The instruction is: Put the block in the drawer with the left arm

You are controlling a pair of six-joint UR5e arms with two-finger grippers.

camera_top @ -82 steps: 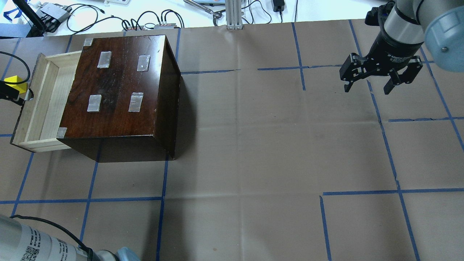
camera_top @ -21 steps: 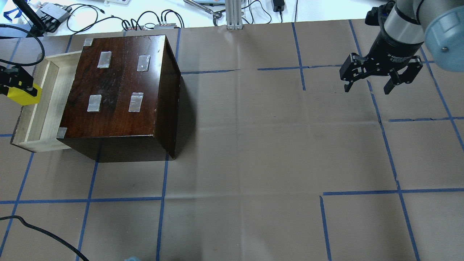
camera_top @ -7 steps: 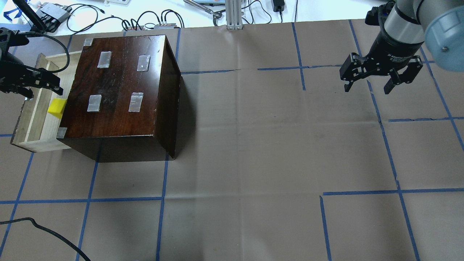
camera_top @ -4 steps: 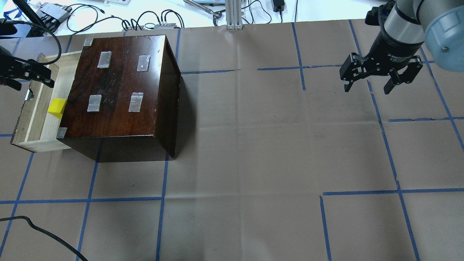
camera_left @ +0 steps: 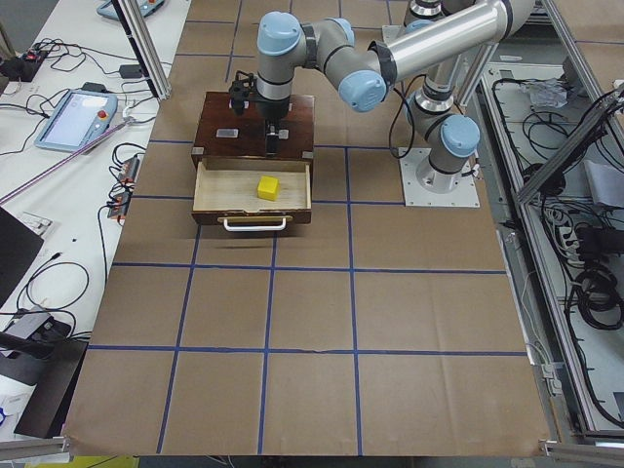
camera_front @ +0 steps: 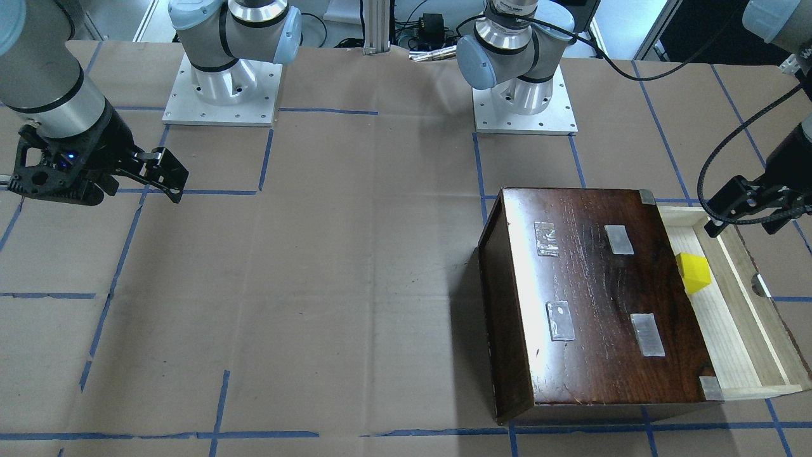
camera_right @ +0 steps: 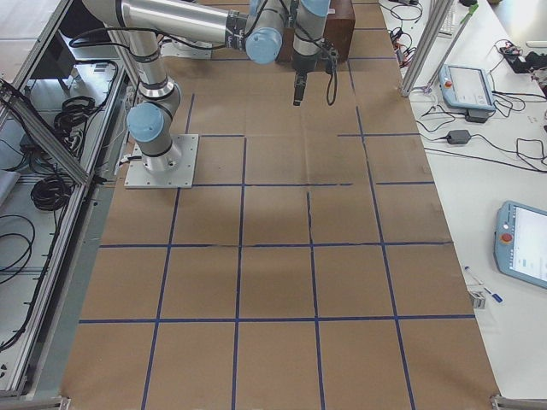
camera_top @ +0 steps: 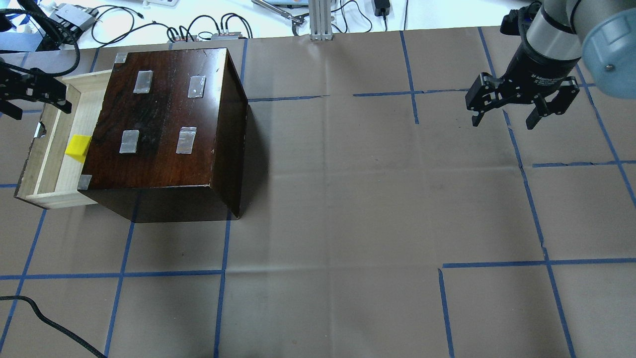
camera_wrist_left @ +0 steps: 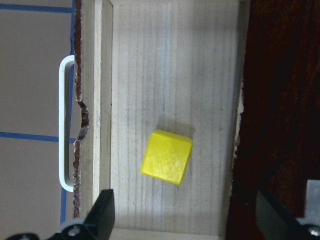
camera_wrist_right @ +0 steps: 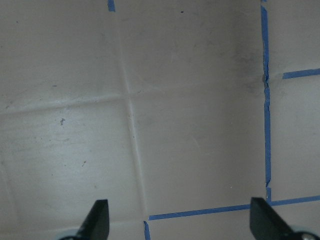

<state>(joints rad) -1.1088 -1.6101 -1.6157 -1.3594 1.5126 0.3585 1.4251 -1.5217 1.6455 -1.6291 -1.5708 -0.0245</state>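
Bright, even light is falling from overhead in every view. Glare is streaking the glossy top of the dark box [camera_front: 590, 285], and the box is casting a soft shadow across the brown paper [camera_top: 348, 199] beside it. The right wrist view is looking washed out, while the block [camera_wrist_left: 166, 157] is showing crisply.

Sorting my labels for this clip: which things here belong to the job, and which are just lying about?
Job: yellow block, lying in the drawer; drawer, pulled open; left claw, open above it.
Lying about: dark box; right claw, open, far from the drawer; cables beyond the dark box.
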